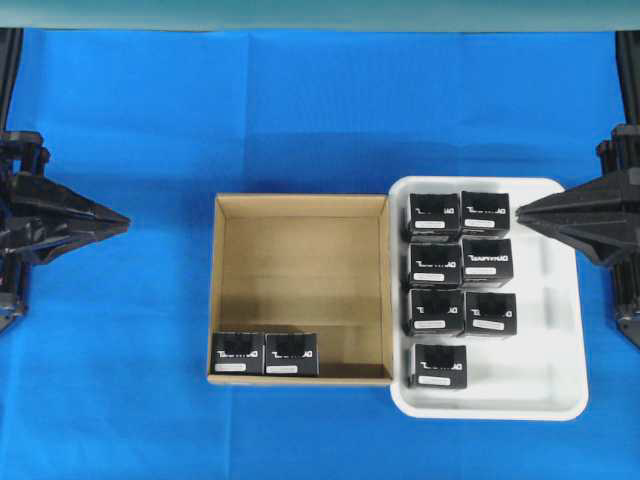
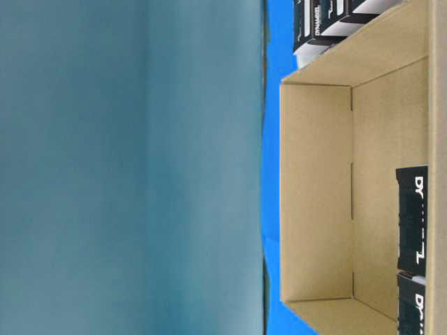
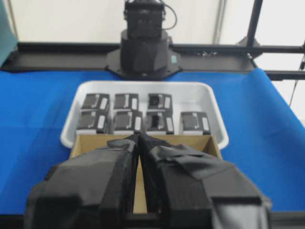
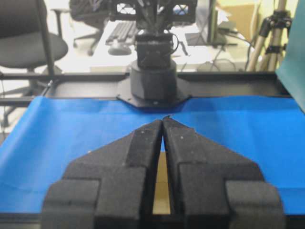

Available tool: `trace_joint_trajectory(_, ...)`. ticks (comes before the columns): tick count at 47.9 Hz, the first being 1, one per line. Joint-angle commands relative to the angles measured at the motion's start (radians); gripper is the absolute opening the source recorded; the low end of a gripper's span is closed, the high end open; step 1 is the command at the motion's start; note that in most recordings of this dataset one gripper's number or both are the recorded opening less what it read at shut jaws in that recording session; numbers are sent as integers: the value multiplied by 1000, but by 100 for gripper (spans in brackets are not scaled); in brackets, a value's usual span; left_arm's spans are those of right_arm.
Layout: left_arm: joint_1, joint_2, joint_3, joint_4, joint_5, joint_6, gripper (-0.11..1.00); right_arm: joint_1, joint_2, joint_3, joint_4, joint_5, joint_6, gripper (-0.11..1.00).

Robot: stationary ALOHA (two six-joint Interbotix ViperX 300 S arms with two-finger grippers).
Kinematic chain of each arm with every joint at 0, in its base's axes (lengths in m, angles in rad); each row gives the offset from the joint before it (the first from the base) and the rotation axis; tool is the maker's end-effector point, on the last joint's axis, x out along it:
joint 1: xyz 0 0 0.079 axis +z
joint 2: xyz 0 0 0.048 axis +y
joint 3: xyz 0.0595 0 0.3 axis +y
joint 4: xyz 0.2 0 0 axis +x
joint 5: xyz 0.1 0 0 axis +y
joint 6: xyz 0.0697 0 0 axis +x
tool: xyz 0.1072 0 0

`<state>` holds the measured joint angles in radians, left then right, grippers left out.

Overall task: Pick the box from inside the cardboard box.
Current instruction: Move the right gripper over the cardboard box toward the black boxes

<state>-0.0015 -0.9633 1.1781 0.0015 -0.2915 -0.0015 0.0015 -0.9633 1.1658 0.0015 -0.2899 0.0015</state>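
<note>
Cardboard box [image 1: 300,205], brown, square and low-walled, sits on the blue cloth [image 1: 300,110] and serves as the landmark. Against its near wall, in the near-left corner, two small black boxes stand side by side and touching: the left black box [image 1: 238,352] and the right black box [image 1: 291,353], each with white lettering and a small white label; the remaining floor of the cardboard box is bare. Touching the cardboard box's right wall lies a white plastic tray [image 1: 560,330] holding seven more identical black boxes in two columns. Well to the left of the cardboard box hangs the left gripper [image 1: 124,220], its fingers pressed together and holding nothing. Right of the cardboard box, over the tray's far right part, the right gripper [image 1: 521,212] also has its fingers closed on nothing.
</note>
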Motion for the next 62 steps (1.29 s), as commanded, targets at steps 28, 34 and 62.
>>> trace_joint_trajectory(28, -2, 8, -67, 15, 179, -2, -4, 3, 330, -278, 110, 479, 179, 4)
trace_joint_trajectory(34, 3, 8, -78, 15, 219, -3, -4, 3, 472, -420, 112, 663, 186, 4)
trace_joint_trajectory(62, 6, 8, -91, 15, 255, -3, -4, 6, 1066, -1039, 114, 1348, 169, 4)
